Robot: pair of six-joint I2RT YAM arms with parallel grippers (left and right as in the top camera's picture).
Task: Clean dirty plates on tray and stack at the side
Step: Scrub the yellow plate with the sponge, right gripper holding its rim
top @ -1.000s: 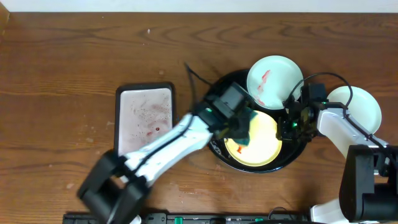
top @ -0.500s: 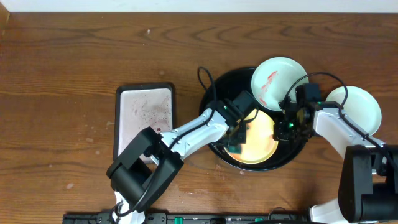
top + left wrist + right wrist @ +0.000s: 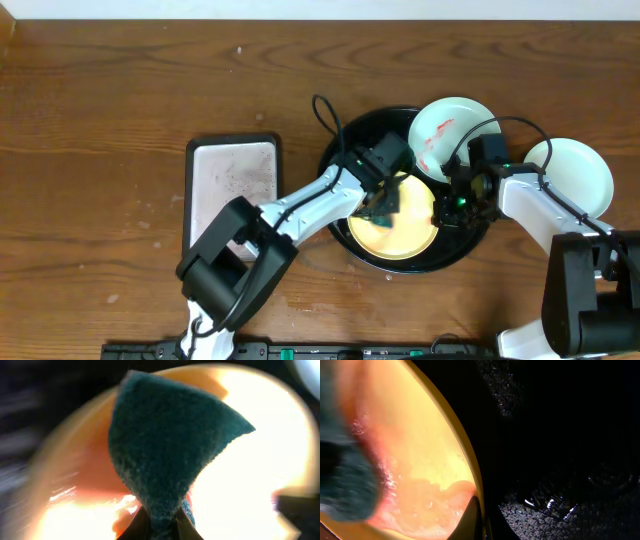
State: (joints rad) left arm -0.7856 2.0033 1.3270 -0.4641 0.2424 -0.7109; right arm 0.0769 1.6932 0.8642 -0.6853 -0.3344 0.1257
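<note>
The yellow plate [image 3: 400, 228] lies in the black tray [image 3: 335, 150], wet with smeared red sauce. My left gripper [image 3: 385, 205] is shut on the green sponge [image 3: 170, 450] and presses it on the yellow plate [image 3: 260, 460]. My right gripper [image 3: 455, 205] is shut on the yellow plate's right rim [image 3: 465, 455], with one finger inside it [image 3: 476, 517]. A pale plate with red smears [image 3: 445, 135] rests on the tray's far right rim. A second pale plate [image 3: 580, 170] sits on the table right of the tray, with no smears showing.
A small rectangular silver tray [image 3: 233, 190] with red specks lies left of the black tray. The left arm stretches from the front edge across to the black tray. Cables loop over the tray's far side.
The left arm has swung round and the sponge has moved down onto the yellow plate. The right gripper has stayed on the plate's rim.
</note>
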